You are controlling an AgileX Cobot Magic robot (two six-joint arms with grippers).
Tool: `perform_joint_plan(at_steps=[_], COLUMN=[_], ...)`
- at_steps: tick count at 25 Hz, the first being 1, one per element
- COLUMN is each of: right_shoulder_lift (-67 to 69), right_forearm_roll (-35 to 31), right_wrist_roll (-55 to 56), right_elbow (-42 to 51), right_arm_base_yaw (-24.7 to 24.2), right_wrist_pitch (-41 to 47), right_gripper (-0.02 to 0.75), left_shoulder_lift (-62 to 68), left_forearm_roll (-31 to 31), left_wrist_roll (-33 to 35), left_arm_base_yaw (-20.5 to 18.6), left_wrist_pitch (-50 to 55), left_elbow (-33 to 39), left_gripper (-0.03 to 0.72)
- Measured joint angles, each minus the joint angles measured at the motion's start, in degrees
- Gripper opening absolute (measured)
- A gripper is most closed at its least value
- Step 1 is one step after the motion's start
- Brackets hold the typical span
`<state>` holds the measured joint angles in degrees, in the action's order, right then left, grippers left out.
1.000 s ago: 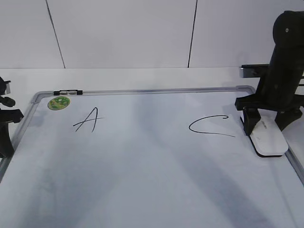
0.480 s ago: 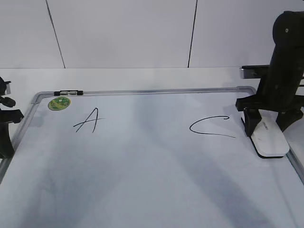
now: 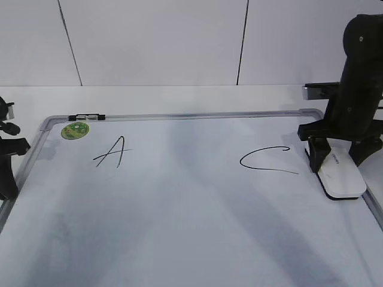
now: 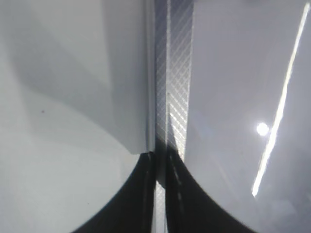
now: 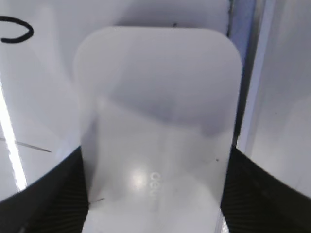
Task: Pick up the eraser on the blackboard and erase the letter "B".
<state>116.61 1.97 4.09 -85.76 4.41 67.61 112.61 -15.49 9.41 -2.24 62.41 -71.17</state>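
The white eraser (image 3: 341, 174) lies flat on the blackboard (image 3: 179, 209) near its right frame, just right of the letter "C" (image 3: 266, 161). My right gripper (image 3: 338, 156) stands over it, its jaws against both long sides. In the right wrist view the eraser (image 5: 158, 131) fills the space between the fingers of the right gripper (image 5: 155, 162), with grey lettering on top. No letter "B" shows; the board between the letter "A" (image 3: 111, 152) and the "C" is bare. My left gripper (image 3: 7, 173) is shut and empty at the board's left frame (image 4: 175, 97).
A round green sticker (image 3: 75, 130) sits at the board's top left corner, beside a black clip (image 3: 87, 116) on the frame. The board's right frame (image 3: 371, 203) runs close beside the eraser. A white wall stands behind the table.
My right gripper and the eraser have shifted slightly to the right, and the board with them. The left arm has not moved.
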Motion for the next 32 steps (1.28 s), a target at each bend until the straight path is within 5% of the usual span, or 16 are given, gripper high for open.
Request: perform_joint_plan(at_steps=[32], right_shoulder_lift=[0.1], right_forearm_roll=[0.4], right_wrist_roll=[0.0], right_elbow=[-6.3], right_arm_base_yaw=[0.0], right_wrist_pitch=[2.0], right_gripper=[0.604], left_shoulder_lift=[0.0], left_forearm_roll=[-0.1], left_wrist_roll=[0.1], left_arm_base_yaw=[0.0], left_wrist_pitch=[0.2], left_elbow=[0.0], left_gripper=[0.016])
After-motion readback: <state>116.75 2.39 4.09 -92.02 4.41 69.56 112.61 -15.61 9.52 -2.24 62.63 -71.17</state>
